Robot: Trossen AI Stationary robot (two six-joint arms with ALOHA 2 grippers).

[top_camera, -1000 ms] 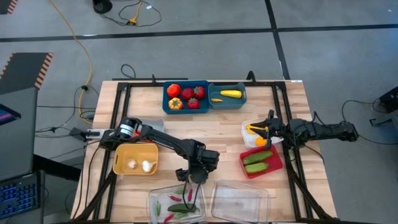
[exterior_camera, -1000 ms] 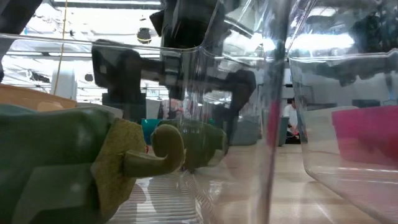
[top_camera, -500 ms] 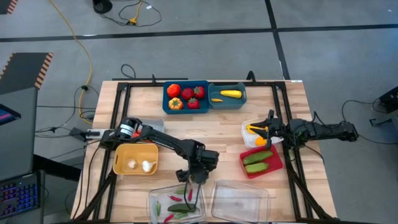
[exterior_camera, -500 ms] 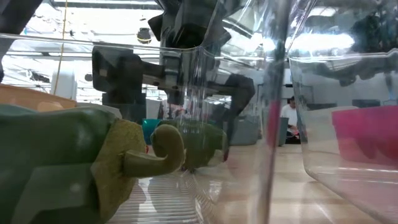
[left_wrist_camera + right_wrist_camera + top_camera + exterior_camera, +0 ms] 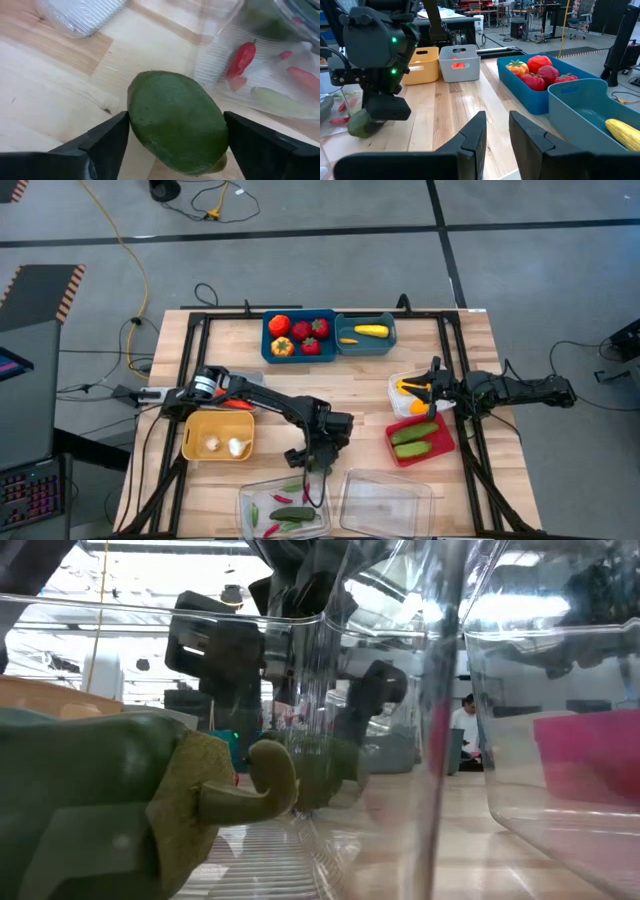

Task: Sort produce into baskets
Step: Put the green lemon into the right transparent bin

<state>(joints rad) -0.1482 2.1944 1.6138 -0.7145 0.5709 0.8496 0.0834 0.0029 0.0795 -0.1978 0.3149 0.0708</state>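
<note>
Wooden worktop (image 5: 350, 395) under both arms, left gripper (image 5: 311, 461) at a green avocado-like fruit (image 5: 177, 122).
Its fingers (image 5: 102, 142) flank the fruit, seemingly touching, though a firm grasp I cannot tell; just beyond them lies a clear tray (image 5: 283, 510) with red and green peppers. Right gripper (image 5: 432, 387) waits well apart over the white bin (image 5: 398, 388), fingers (image 5: 470, 145) narrowly parted, empty.
</note>
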